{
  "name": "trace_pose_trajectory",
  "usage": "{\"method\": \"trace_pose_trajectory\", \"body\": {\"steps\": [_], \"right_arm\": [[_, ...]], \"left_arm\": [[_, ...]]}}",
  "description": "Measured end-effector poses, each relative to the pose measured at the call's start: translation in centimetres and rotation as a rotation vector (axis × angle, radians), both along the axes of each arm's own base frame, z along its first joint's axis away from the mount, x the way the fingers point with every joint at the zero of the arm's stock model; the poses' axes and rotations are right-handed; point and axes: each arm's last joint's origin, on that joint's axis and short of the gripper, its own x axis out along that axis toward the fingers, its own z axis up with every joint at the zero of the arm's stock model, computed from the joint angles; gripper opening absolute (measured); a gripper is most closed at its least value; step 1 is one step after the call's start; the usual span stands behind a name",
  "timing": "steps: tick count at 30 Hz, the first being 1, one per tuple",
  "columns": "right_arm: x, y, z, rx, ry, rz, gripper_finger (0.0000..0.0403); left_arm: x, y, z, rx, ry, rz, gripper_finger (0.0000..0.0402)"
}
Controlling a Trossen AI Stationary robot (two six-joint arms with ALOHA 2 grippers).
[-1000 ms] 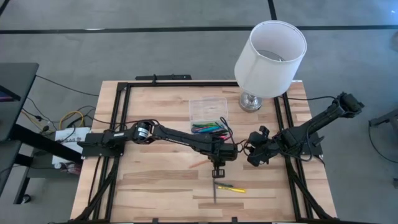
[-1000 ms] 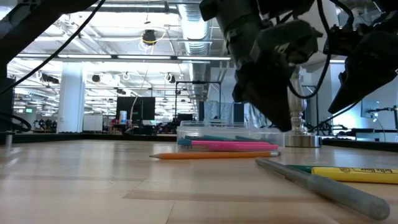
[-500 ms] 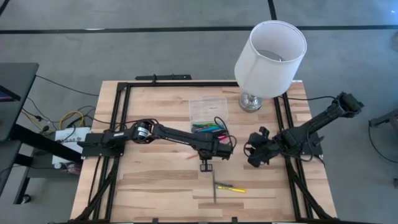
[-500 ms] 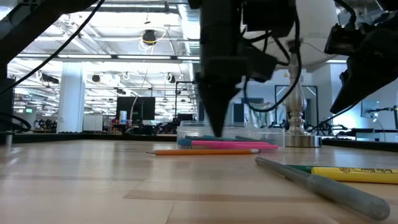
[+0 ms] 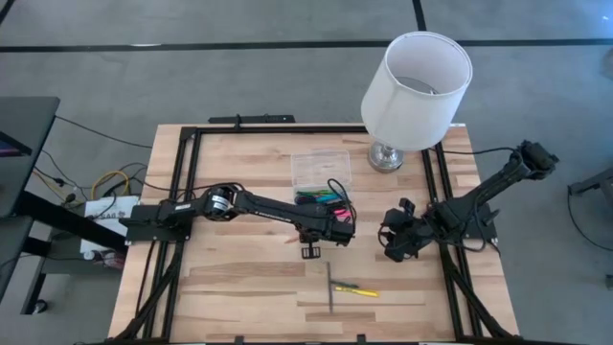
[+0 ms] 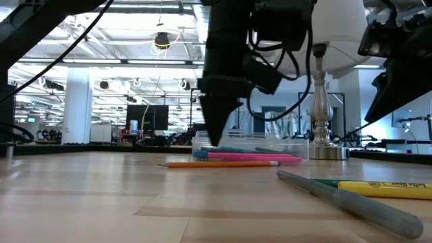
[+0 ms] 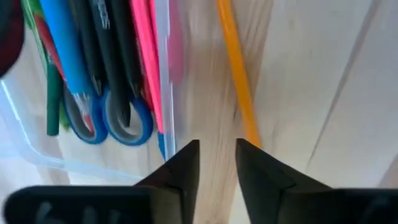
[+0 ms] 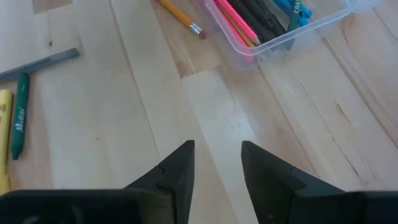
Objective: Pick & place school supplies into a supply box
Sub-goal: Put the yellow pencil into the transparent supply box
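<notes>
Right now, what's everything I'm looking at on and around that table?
Supply box: one, clear plastic, middle of the table near the lamp, holding pens and markers.
Pink pens: at least two, at the box's edge.
Scissors: one pair, blue handles, in the box.
Orange pencil: one, on the table beside the box.
Grey pen: one, front of the table.
Yellow highlighter: one, beside the grey pen.
Green crayon: one, next to the yellow highlighter.
Lamp: one, white shade, back right corner.
Table: one, pale wood.
Left pincer: dark, open, over the orange pencil.
Right pincer: dark, open, right of centre.
</notes>
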Motion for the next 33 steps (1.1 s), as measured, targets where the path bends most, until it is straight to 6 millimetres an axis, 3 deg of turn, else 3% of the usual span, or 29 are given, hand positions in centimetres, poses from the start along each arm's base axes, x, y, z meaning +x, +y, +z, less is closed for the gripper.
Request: {"method": "trace_pose_trajectory", "body": {"steps": [9,17,22,24,28,33], "right_arm": [[-0.1,0.1,0.0,-0.005,-0.003,0.007,0.0124],[-0.1,0.1,0.0,-0.017,0.0,0.011,0.0124],[-0.1,0.1,0.0,-0.019,-0.001,0.01,0.0124],[-0.1,0.1,0.0,-0.02,0.0,0.01,0.0124],[-0.1,0.1,0.0,-0.021,0.002,0.01,0.0124],[-0.1,0.0,-0.1,-0.022,0.002,0.008,0.0124]], "left_arm": [[-0.4,-1.7,0.3,-0.059,0.0,-0.001,0.0158],[-0.4,-2.8,0.4,0.068,-0.048,-0.014,0.0161],[-0.4,-2.7,0.6,0.042,-0.056,0.01,0.0161],[-0.7,-3.1,1.6,0.026,-0.084,0.017,0.016],[-1.7,-3.6,5.4,0.082,-0.19,0.011,0.016],[-2.7,-3.2,8.9,0.126,-0.287,0.011,0.016]]}}
